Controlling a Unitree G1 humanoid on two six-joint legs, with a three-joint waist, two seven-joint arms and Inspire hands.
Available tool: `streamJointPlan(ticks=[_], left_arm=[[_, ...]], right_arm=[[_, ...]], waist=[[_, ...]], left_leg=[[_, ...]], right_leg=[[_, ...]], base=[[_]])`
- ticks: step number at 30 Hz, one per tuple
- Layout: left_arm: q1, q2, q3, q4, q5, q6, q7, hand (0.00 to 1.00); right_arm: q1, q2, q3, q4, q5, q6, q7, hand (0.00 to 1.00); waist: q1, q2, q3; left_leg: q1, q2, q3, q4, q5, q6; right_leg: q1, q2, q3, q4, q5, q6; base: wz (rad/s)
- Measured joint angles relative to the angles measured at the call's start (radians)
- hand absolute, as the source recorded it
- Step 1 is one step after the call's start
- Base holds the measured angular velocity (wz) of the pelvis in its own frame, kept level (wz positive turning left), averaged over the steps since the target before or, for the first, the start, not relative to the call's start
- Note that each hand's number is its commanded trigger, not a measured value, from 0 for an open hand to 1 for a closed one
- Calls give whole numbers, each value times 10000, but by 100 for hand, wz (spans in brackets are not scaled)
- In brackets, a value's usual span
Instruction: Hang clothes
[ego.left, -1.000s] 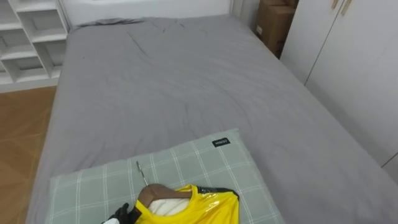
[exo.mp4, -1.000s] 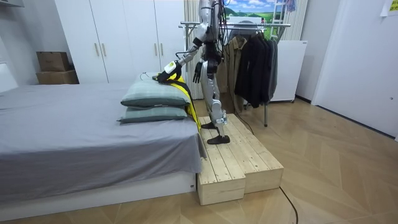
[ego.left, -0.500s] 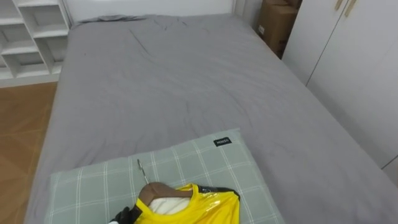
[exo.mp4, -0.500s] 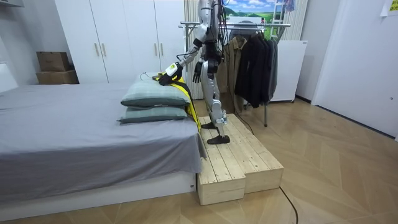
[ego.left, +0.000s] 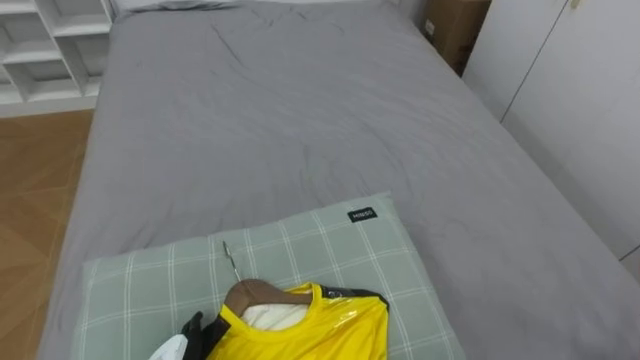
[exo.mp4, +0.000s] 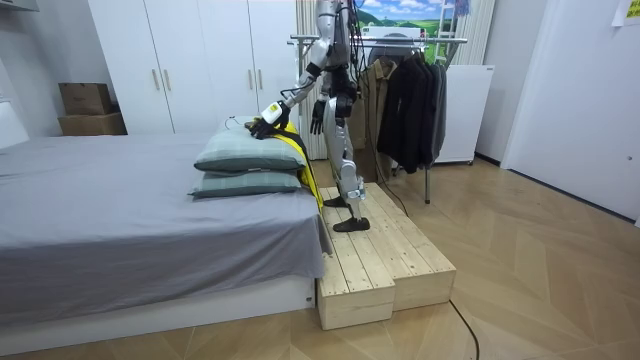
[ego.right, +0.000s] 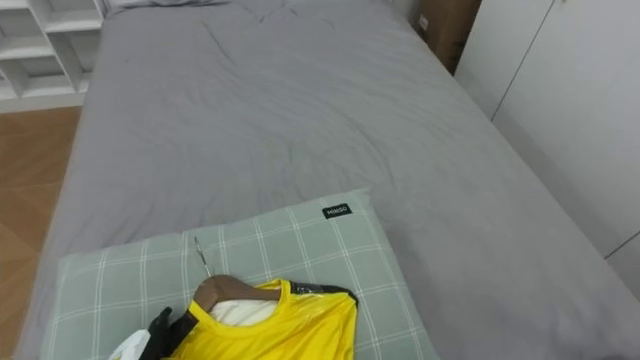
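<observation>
On the checked pillow (ego.left: 320, 245), the left hand (ego.left: 197, 335) is at the shoulder of the yellow shirt (ego.left: 310, 335), which is on a wooden hanger (ego.left: 255, 292).

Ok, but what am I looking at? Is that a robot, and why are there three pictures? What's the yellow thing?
Yes, it is a robot with two legs and two hands. The room view comes from a camera across the room: the robot stands on a wooden platform between a grey bed and a clothes rack. The other two pictures come from cameras in its head, like two eyes, looking down at the bed. On the checked pillow lies a yellow shirt on a wooden hanger. Its left hand is at the shirt's shoulder; I cannot tell if it has a grip. Its right hand hangs by its side.
</observation>
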Motion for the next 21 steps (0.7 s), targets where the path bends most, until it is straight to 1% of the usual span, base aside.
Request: streamJointPlan(ticks=[4,5,6,8,10,11,13,16,21], left_arm=[[-330,40,149,190,-225,-6,339,0],[-455,58,148,253,-236,-6,411,0],[-505,57,141,291,-238,-7,448,0],[-699,64,137,450,-255,-85,562,0],[-828,93,136,577,-440,-209,612,0],[-887,120,136,584,-465,-226,623,0],[-969,139,151,587,-477,-246,624,0],[-1032,153,150,588,-546,-269,622,0],[-1212,201,156,624,-594,-298,614,0]], right_arm=[[-325,66,230,299,2,83,-55,0],[-370,107,238,313,7,84,-124,0],[-383,121,238,309,7,85,-156,0],[-408,151,243,307,37,88,-320,0],[-482,175,258,307,50,133,-354,0],[-570,192,303,311,52,201,-367,0],[-612,205,434,307,51,208,-419,0],[-680,214,501,308,48,281,-433,0],[-788,254,551,308,46,293,-452,0]], waist=[[-12,-63,23],[-27,-98,41],[-43,-104,40],[-44,-168,67],[-32,-208,78],[-29,-227,90],[-26,-266,103],[-25,-284,102],[-2,-315,109]], left_leg=[[-231,-4,-33,32,12,4],[-345,-6,-81,81,42,5],[-394,-7,-117,91,45,5],[-523,-32,-220,102,73,9],[-666,-37,-234,130,86,13],[-777,-36,-249,171,90,12],[-879,-36,-286,183,115,10],[-973,-36,-328,235,122,7],[-1212,-39,-368,345,123,7]], right_leg=[[-222,-6,-3,25,35,-6],[-303,-17,-46,20,87,-16],[-327,-22,-84,21,94,-20],[-407,-55,-178,21,94,-20],[-544,-64,-198,40,105,-28],[-638,-65,-207,42,128,-36],[-713,-70,-247,41,141,-43],[-764,-76,-297,48,143,-46],[-1007,-99,-330,181,154,-63]], base=[[1],[7],[13],[13],[3],[0],[5],[4],[1]])
